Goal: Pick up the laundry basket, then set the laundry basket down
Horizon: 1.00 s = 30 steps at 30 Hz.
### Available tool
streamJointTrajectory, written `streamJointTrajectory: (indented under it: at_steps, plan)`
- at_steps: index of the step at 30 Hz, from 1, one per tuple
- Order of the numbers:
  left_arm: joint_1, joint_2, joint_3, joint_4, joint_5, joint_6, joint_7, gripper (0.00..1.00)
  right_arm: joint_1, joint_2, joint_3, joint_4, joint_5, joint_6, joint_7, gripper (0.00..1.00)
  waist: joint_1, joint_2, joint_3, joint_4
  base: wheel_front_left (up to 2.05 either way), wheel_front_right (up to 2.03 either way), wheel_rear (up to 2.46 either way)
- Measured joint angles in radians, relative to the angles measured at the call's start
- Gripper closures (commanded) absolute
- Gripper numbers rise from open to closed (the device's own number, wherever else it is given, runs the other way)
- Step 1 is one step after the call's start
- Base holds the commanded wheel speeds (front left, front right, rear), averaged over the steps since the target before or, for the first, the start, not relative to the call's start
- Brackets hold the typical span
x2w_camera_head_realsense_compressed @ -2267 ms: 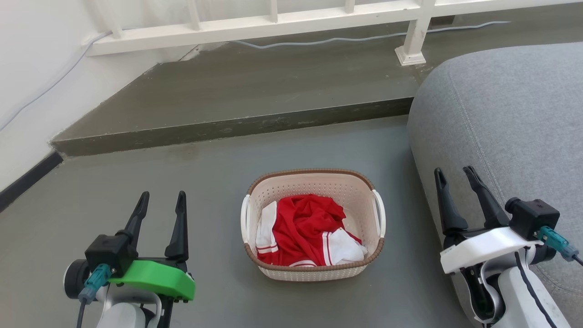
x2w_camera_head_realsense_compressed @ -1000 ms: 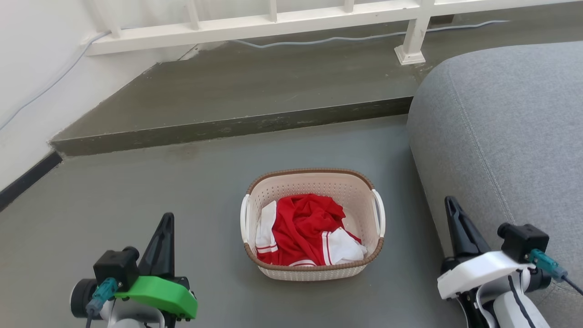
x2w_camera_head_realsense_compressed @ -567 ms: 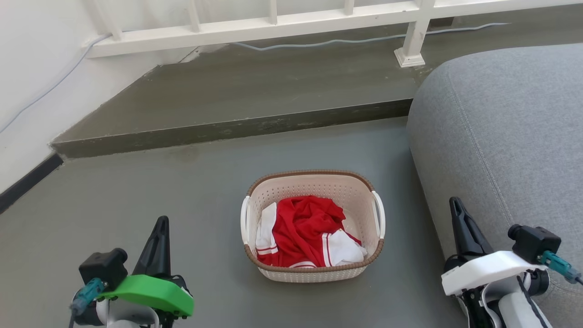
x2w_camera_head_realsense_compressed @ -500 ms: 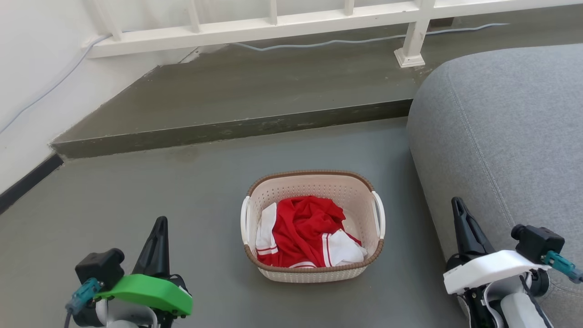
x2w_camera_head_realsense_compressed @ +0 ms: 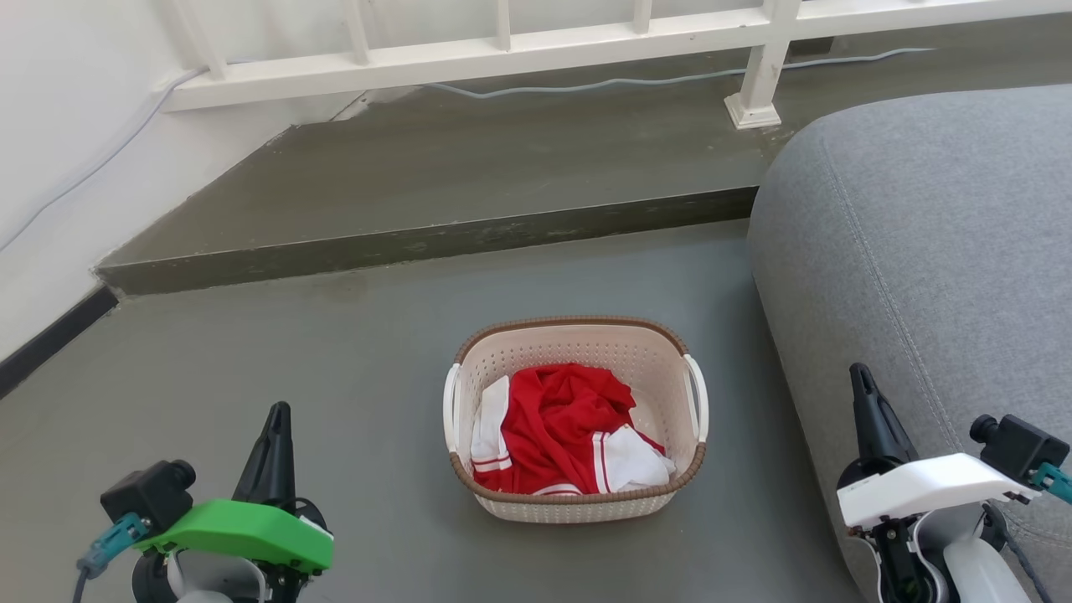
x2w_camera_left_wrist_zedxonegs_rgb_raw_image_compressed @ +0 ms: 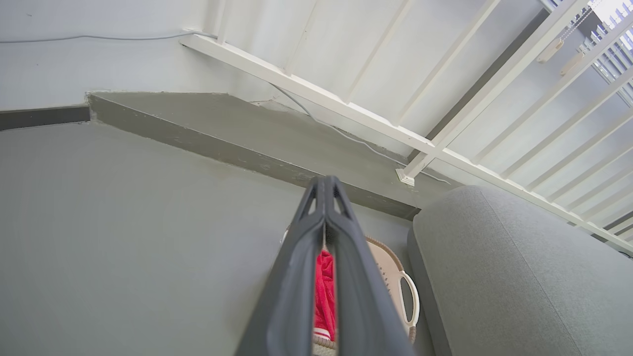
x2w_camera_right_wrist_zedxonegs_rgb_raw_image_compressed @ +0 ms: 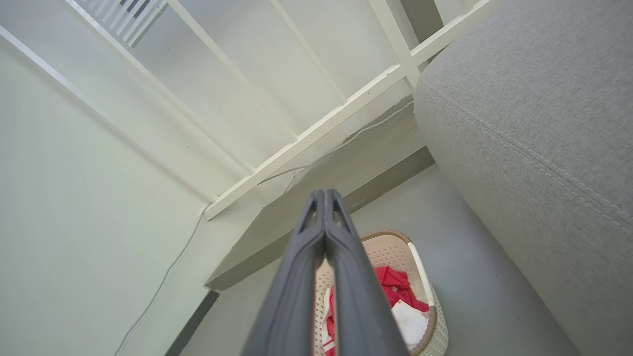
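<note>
Grey floor [x2w_camera_head_realsense_compressed: 251, 360], grey sofa [x2w_camera_head_realsense_compressed: 921, 251] at right. Laundry basket [x2w_camera_head_realsense_compressed: 578, 321] upright on floor, bottom hidden under red-and-white clothes [x2w_camera_head_realsense_compressed: 561, 427]. Left gripper [x2w_camera_head_realsense_compressed: 279, 410], right gripper [x2w_camera_head_realsense_compressed: 858, 373]: jaws pressed together, flanking basket, untouching; arms cut off below.

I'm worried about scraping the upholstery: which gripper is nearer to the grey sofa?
Right. The right gripper sits alongside the sofa, by its front edge; the left gripper is beyond the laundry basket, over bare floor.
</note>
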Motion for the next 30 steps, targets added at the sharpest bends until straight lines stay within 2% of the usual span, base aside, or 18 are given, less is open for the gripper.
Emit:
streamJointTrajectory:
  at_steps: [30]
  plan:
    - [-0.002,0.005,0.065,0.008,-0.392,-0.010,0.106,1.00,-0.019,-0.020,-0.054,0.003,0.414,0.000,0.101,1.00,0.0000,0.0000,-0.016,0.001,0.00,0.00,0.00]
